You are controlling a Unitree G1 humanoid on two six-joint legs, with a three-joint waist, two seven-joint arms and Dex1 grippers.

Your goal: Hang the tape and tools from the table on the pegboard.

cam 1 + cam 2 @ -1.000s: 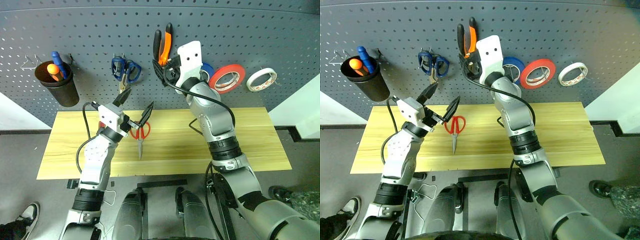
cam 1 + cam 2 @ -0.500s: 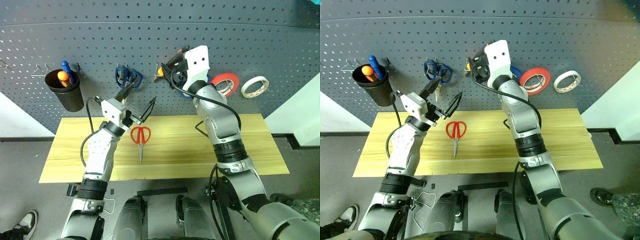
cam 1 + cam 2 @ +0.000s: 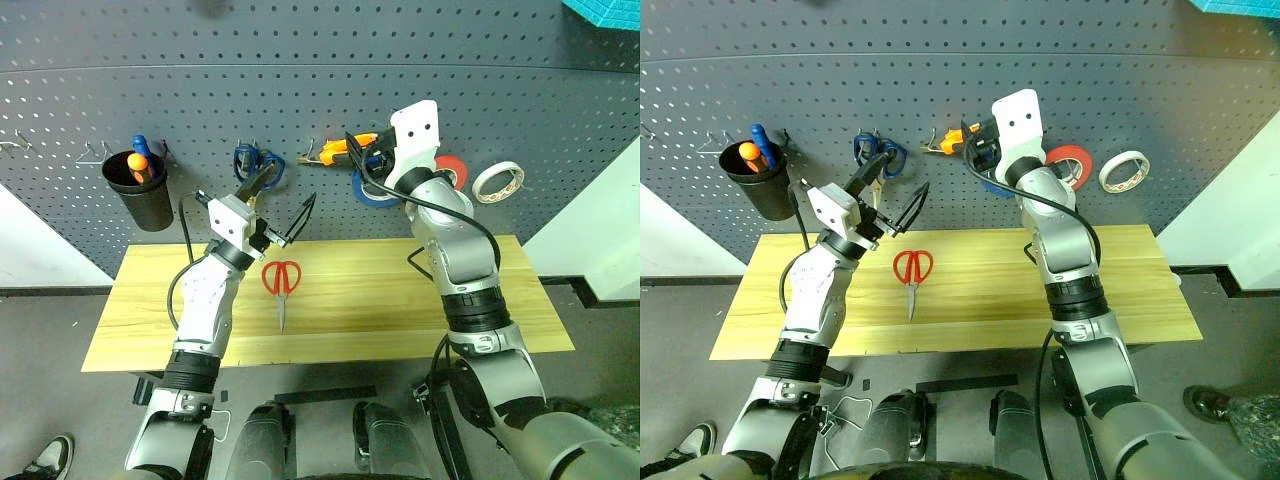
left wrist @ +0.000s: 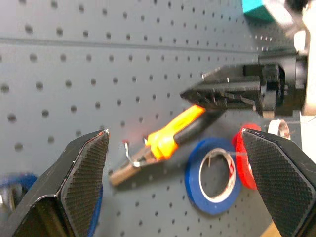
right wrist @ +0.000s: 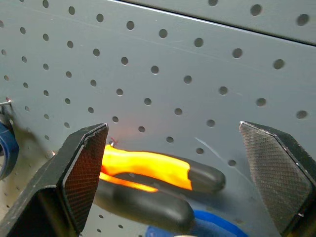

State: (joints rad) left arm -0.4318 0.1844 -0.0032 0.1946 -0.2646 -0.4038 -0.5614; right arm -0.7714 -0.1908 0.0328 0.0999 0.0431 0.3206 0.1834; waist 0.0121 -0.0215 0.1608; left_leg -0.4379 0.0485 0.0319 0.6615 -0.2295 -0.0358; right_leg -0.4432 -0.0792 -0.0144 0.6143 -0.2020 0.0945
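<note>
Hovering above the table (image 3: 120, 330), the left gripper (image 3: 278, 208) is standing wide open and empty over the red-handled scissors (image 3: 281, 283). The right gripper (image 5: 182, 163), also spread and empty, is facing the pliers (image 3: 340, 152), which are lying sideways on the pegboard (image 3: 500, 90). A careless brush could be knocking them off the hook.

— From my console this reads as a workshop or tool bench.

— What tells you that?

— I see a dark grey pegboard (image 3: 180, 90) across the wall with wire hooks, carrying pliers (image 3: 345, 149), blue-handled scissors (image 3: 255, 160) and rolls of tape: blue (image 4: 212, 177), red (image 3: 1072, 160) and whitish (image 3: 497, 181).

— Anything else?

— A black cup (image 3: 145, 195) of handled tools hangs there, and a plain wooden table (image 3: 380, 310) stands beneath, red-handled scissors (image 3: 282, 283) lying on it.
</note>
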